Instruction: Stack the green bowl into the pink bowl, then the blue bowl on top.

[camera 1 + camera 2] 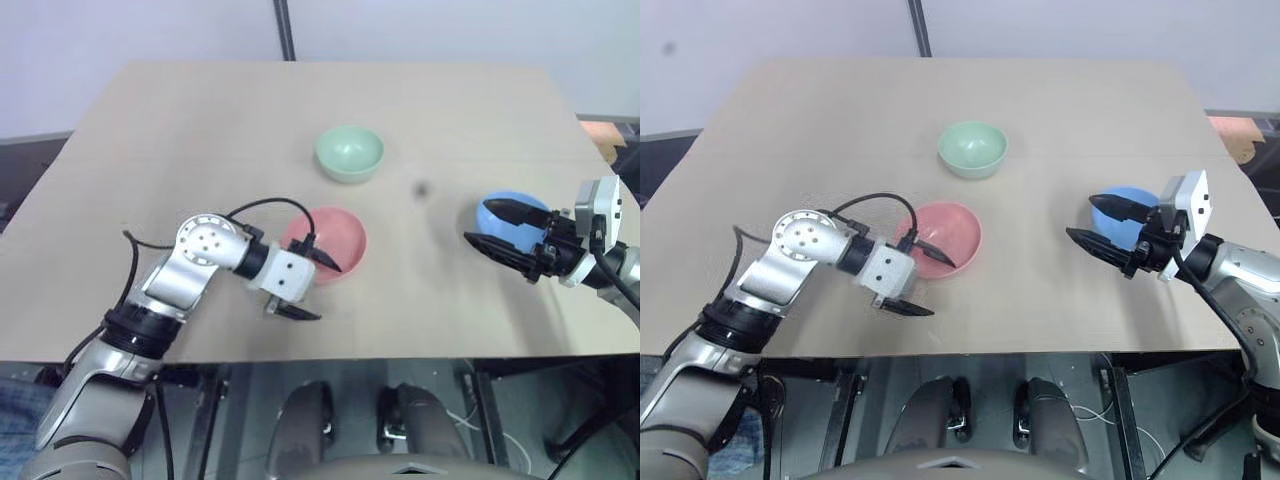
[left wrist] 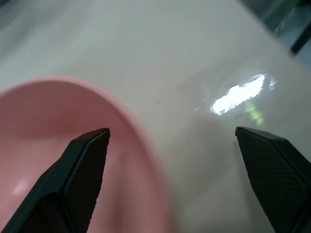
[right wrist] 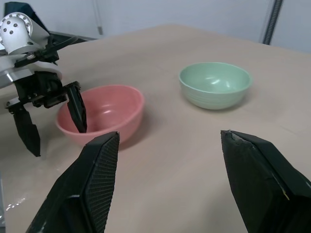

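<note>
A wide tan desk [image 1: 200, 130] is carrying three small plastic bowls, all sitting apart and none stacked: the green bowl [image 1: 349, 152] is resting toward the far middle, the pink bowl [image 1: 332, 240] is sitting nearer the front, and the blue bowl [image 1: 500, 215] is lying off to the right. The left gripper [image 1: 312, 285] is spreading its black fingers wide across the pink bowl's near rim, one finger inside and one outside. The right gripper [image 1: 497, 232] is gaping open in front of the blue bowl, gripping nothing.
</note>
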